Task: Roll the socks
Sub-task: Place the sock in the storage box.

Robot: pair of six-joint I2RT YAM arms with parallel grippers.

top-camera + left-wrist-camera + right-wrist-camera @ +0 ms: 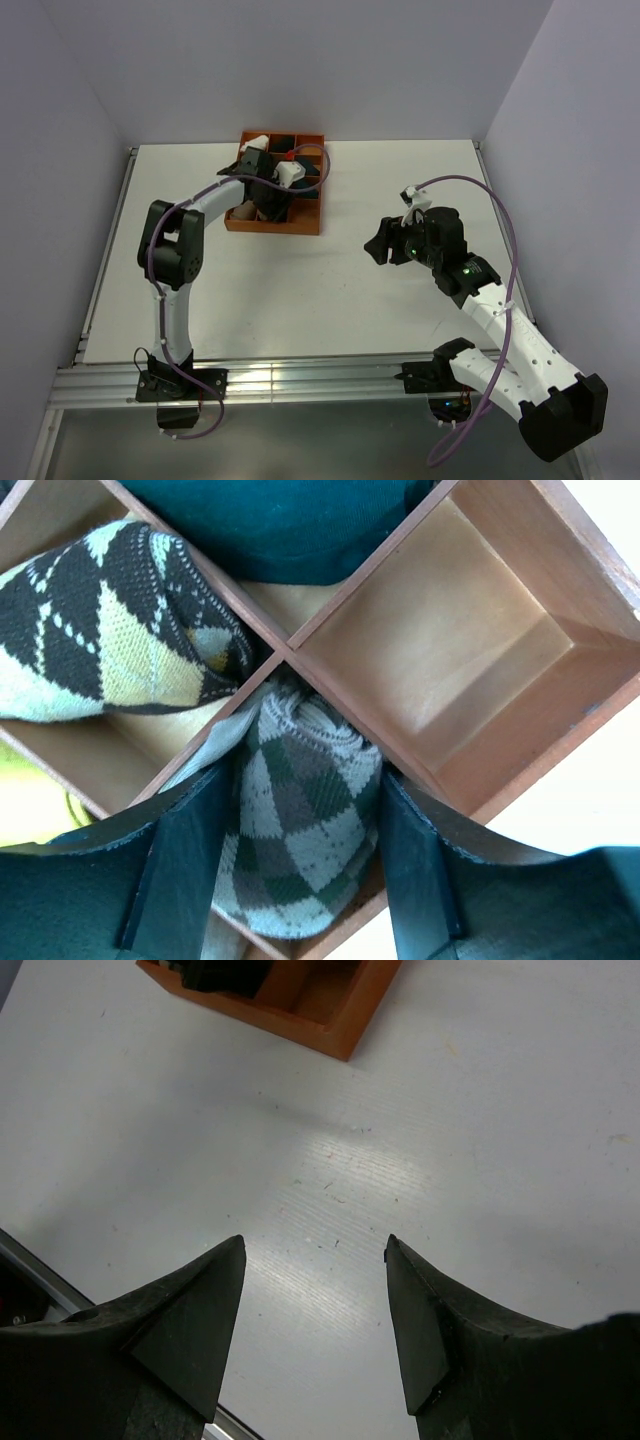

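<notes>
Top view: L arm reaches into an orange divided box [300,226] at the far middle of the white table [300,300]. Left gripper [270,188] is down in a near-middle cell. Right gripper [385,243] hangs well apart over bare table.
L wrist, task item: argyle sock roll [300,830] sits in a cell, between the claw's fingers.
L claw state: fingers flank the roll closely. Can't tell if they pinch it or have let go.
L wrist, other cells: dark brown-and-cream argyle bundle [110,630] next door. A teal bundle [280,520] is in the cell beyond, and one cell [480,650] has nothing in it.
Step, judged: roll looks done and is being placed in its cell.
Doing it well: spread fingers wide, then lift straight up. That should avoid snagging the knit, dragging the roll out or hitting the dividers.
R wrist: claw open, nothing between fingers. Only table below, box corner at top.
</notes>
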